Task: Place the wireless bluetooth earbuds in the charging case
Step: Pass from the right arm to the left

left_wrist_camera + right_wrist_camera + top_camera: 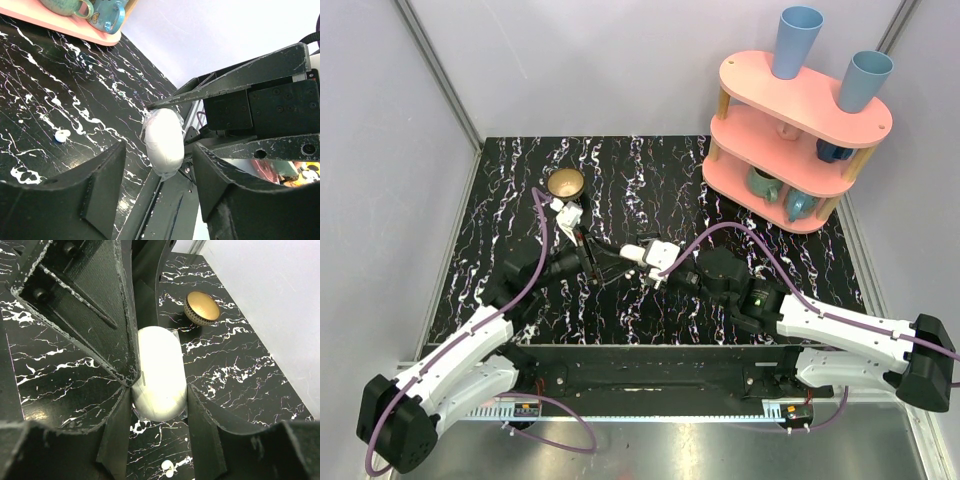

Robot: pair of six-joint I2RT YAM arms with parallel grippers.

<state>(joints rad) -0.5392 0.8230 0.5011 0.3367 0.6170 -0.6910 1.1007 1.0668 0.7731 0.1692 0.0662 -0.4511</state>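
Observation:
The white charging case (160, 371) is held closed, well above the table, between my right gripper's (159, 402) two fingers, which press on its sides. In the left wrist view the case (163, 142) sits just past my left gripper's (159, 172) partly open fingers. Neither left finger tip touches the case's side. A tiny white earbud (168, 468) lies on the black marble table under the right gripper. One earbud also lies on the table in the left wrist view (62, 135). No second bud shows. In the top view the two grippers, left (605, 268) and right (632, 256), meet mid-table.
A brass bowl (565, 184) stands behind the left gripper and also shows in the right wrist view (202, 308). A pink three-tier shelf (798, 140) with blue cups and mugs stands at the back right. Grey walls enclose the table.

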